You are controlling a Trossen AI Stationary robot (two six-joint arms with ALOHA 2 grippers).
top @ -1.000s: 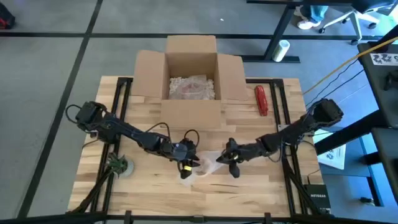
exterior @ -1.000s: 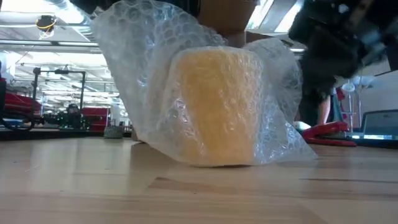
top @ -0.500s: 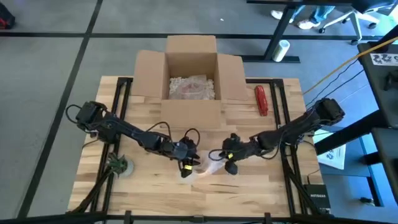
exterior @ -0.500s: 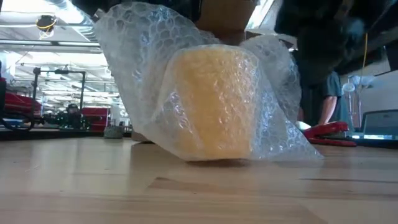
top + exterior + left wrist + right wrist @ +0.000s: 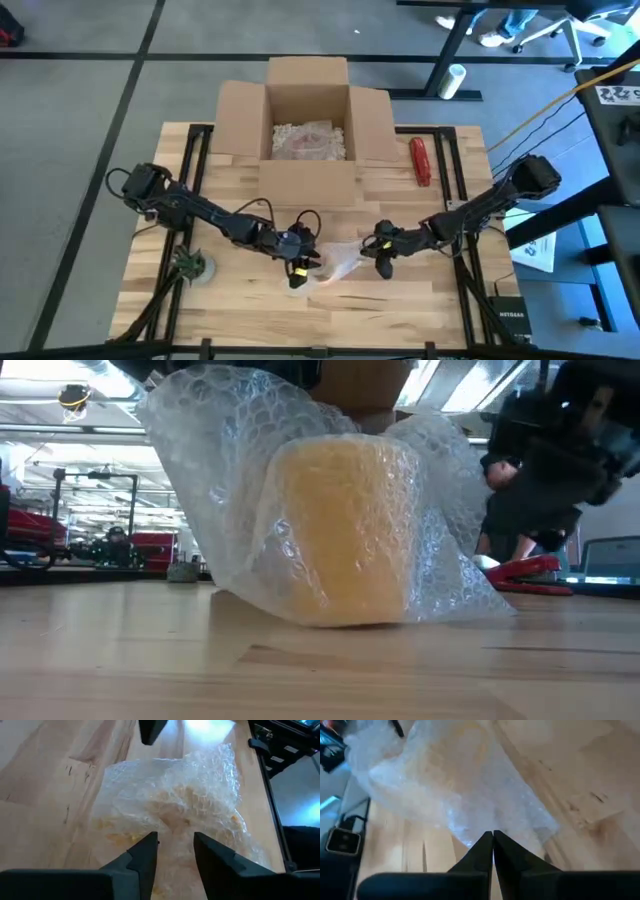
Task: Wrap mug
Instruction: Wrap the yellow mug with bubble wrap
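The mug (image 5: 345, 530) stands upright in bubble wrap (image 5: 338, 265) at the table's (image 5: 240, 300) near centre. The left gripper (image 5: 298, 272), fingers apart, touches it from 9 o'clock; the right gripper (image 5: 383, 252), fingers together, lies at 3 o'clock, farther off.

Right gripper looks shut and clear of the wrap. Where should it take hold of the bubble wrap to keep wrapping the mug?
Probably the loose flap of bubble wrap on the right gripper's side of the mug. It stands free of the mug's wall and thins to an edge, so come in level from that side and pinch only the sheet.
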